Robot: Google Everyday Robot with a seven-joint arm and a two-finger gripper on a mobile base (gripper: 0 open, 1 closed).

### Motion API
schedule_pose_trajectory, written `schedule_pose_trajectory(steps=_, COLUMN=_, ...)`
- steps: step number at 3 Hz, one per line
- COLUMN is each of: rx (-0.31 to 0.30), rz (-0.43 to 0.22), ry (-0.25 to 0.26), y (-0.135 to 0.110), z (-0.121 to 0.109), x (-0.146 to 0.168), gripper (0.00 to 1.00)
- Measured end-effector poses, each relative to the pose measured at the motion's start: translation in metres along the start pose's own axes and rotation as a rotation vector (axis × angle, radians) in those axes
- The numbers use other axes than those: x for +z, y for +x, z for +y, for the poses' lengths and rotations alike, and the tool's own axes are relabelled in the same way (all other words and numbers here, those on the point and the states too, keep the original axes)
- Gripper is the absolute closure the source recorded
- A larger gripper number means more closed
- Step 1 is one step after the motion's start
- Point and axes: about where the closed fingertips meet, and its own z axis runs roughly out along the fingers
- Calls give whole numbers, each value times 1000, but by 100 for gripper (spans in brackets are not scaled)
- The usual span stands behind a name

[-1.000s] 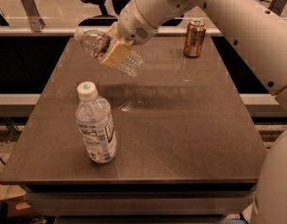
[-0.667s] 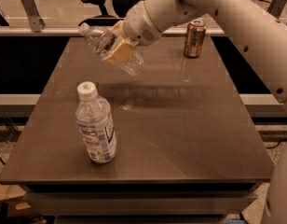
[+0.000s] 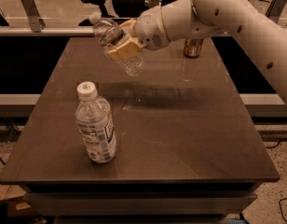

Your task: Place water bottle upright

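Observation:
The water bottle [image 3: 116,45] is a slim clear ribbed bottle with a small pale cap. It hangs tilted in the air above the far left part of the dark table [image 3: 181,125], cap up and to the left. My gripper [image 3: 124,45] is shut on its middle, with tan fingers [image 3: 122,51] across the bottle's body. The white arm reaches in from the upper right.
A wider clear bottle [image 3: 95,123] with a big white cap and a white-blue label stands upright at the front left of the table. A brown can [image 3: 193,47] stands at the far right, partly behind the arm. An office chair is behind the table.
The gripper has lifted the water bottle higher and moved it a little to the right, and the bottle has turned more towards upright. The wider bottle and the can have not moved.

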Motion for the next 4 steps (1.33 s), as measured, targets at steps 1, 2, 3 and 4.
schedule_pose_trajectory(steps=1, rx=51, rz=-132, ry=42, y=0, z=-2, x=-4, gripper=100)
schedule_pose_trajectory(steps=2, rx=93, rz=-251, ry=67, y=4, z=-2, x=-3, gripper=100)
schedule_pose_trajectory(steps=3, rx=127, rz=-335, ry=86, y=9, z=-3, x=-1, gripper=100)
schedule_pose_trajectory(steps=4, rx=162, rz=-372, ry=98, y=14, z=-3, x=1, gripper=100)
